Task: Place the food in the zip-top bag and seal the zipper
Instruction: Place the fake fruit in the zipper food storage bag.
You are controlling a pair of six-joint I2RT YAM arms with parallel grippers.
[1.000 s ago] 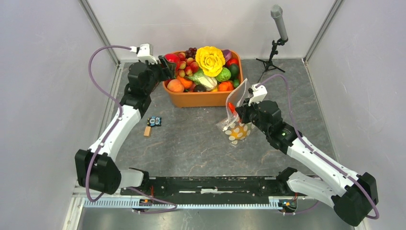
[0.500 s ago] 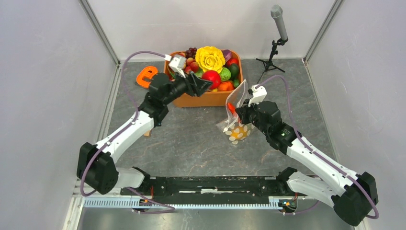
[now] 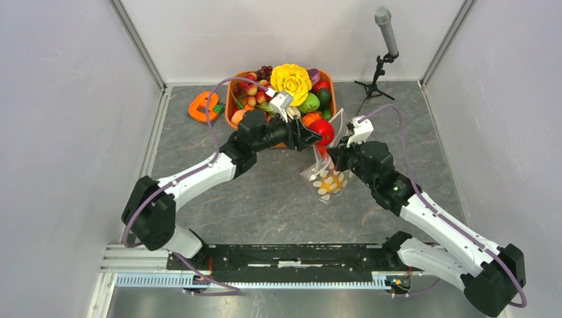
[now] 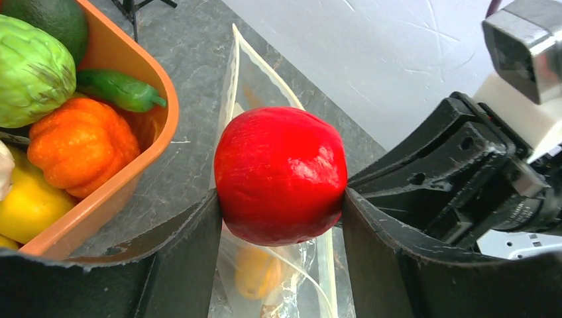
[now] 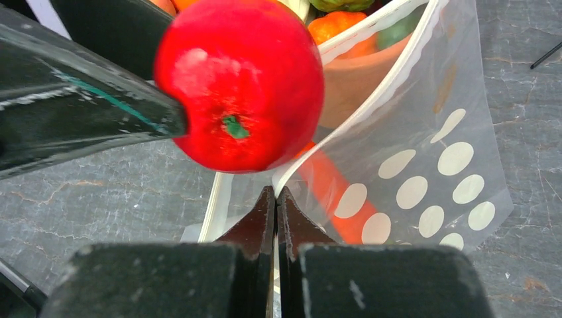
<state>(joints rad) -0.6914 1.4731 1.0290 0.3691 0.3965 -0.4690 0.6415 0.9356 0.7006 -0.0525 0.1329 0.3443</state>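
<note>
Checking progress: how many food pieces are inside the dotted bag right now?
2 visible: a long orange-red piece in the upper part of the bag, and a yellow-orange piece lower down. Others may be hidden.

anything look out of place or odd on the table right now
One orange piece lies on the table left of the orange tub, outside it. Otherwise nothing odd: the left end effector holds a red fruit over the zip-top bag, whose edge the right end effector pinches.
</note>
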